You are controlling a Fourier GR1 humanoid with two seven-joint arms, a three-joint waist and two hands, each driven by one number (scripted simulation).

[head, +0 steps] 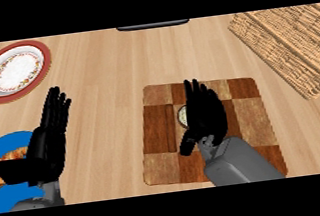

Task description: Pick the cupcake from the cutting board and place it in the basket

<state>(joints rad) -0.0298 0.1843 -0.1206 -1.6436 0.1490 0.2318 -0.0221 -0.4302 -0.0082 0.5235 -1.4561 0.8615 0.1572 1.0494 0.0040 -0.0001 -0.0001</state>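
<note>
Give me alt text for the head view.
The right hand reaches over the checkered cutting board, mostly hiding the cupcake. The wicker basket sits at upper right. The left hand rests open at lower left, near a red-rimmed plate.

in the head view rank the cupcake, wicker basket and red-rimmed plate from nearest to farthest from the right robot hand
From the right robot hand:
1. cupcake: on the cutting board, right beside the fingers and mostly hidden by them.
2. wicker basket: upper right, off the board.
3. red-rimmed plate: upper left corner, beyond the left robot hand.
</note>
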